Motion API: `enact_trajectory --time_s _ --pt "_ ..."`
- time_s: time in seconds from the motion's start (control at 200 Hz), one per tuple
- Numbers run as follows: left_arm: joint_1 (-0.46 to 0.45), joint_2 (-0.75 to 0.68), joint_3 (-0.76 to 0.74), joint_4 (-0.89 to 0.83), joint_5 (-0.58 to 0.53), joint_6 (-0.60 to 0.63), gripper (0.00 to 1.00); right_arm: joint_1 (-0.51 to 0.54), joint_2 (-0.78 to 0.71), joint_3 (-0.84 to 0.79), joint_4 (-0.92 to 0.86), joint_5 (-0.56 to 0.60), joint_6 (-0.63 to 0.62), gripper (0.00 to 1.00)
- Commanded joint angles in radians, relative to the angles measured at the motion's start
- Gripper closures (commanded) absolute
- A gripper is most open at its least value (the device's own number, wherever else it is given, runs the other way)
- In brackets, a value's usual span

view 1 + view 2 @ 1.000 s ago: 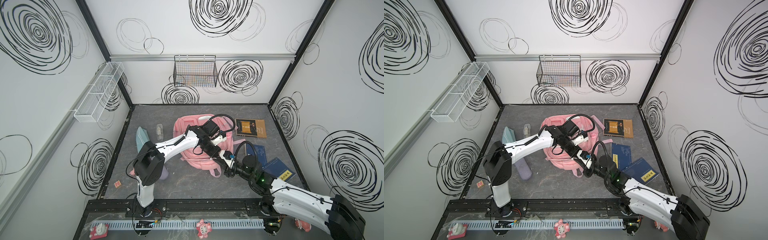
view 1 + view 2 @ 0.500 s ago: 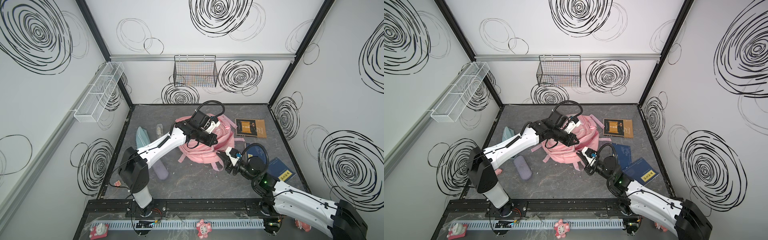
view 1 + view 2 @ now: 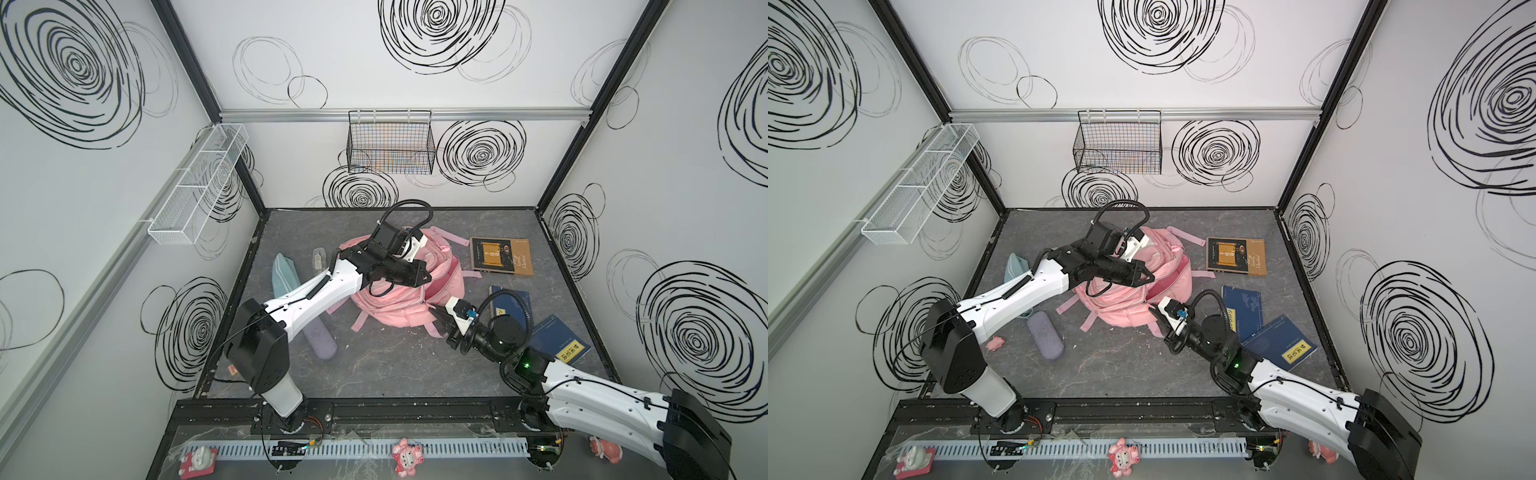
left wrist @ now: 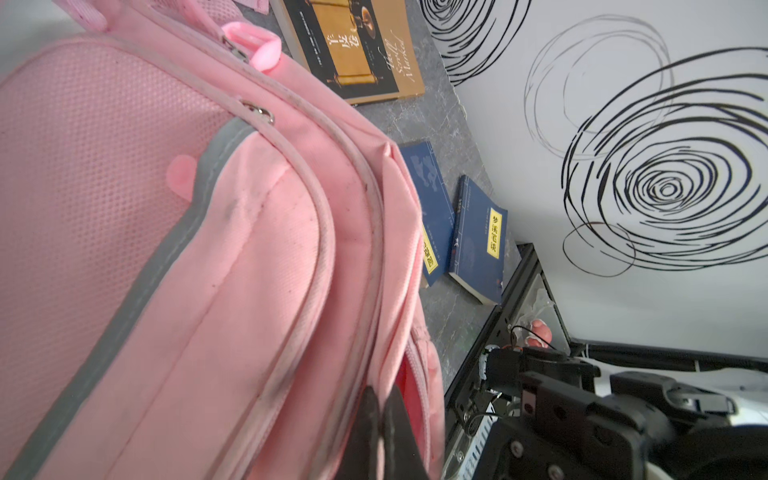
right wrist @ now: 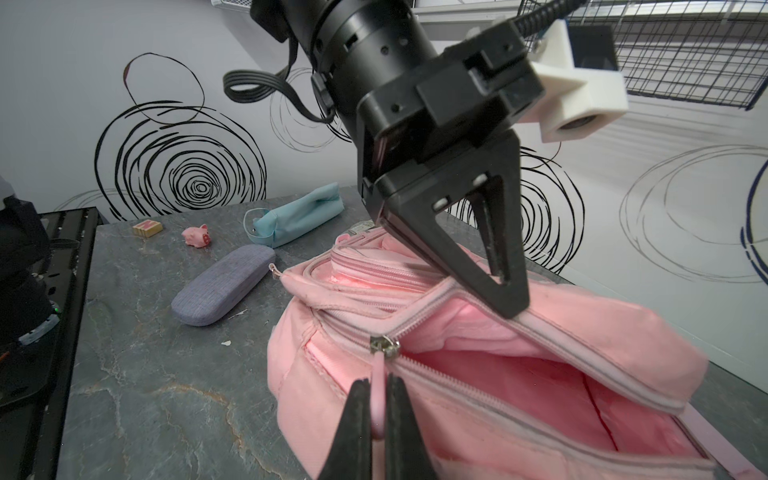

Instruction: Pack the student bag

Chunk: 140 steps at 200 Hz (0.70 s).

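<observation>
While left gripper (image 5: 505, 303) clamps its rim (image 5: 602, 361) and right gripper (image 5: 376, 401) its zip pull (image 5: 377, 374), the pink student bag (image 5: 316, 386) gapes wider than before.

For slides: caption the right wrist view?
Right gripper pinches the student bag's zipper pull; left gripper clamps its open edge.

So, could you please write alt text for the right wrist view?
The right tool pinches the zipper pull of the open pink student bag while the left tool grips its rim. A purple case and teal pouch lie beyond.
</observation>
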Motion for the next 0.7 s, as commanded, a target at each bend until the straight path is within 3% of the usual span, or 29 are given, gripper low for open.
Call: enact_trajectory --time_s 0.0,0.435,0.695 --pt "0.035 0.007 0.063 0.205 -0.114 -0.063 1.00 0.045 0.021 0.046 -0.020 -0.026 -0.044 1.00" --pt "0.009 0.056 0.134 0.288 -0.110 -0.163 1.00 0.179 0.247 0.153 0.024 0.058 -0.079 1.00" --pt "0.051 0.008 0.094 0.284 -0.113 -0.145 1.00 0.178 0.187 0.135 -0.011 0.160 -0.033 1.00"
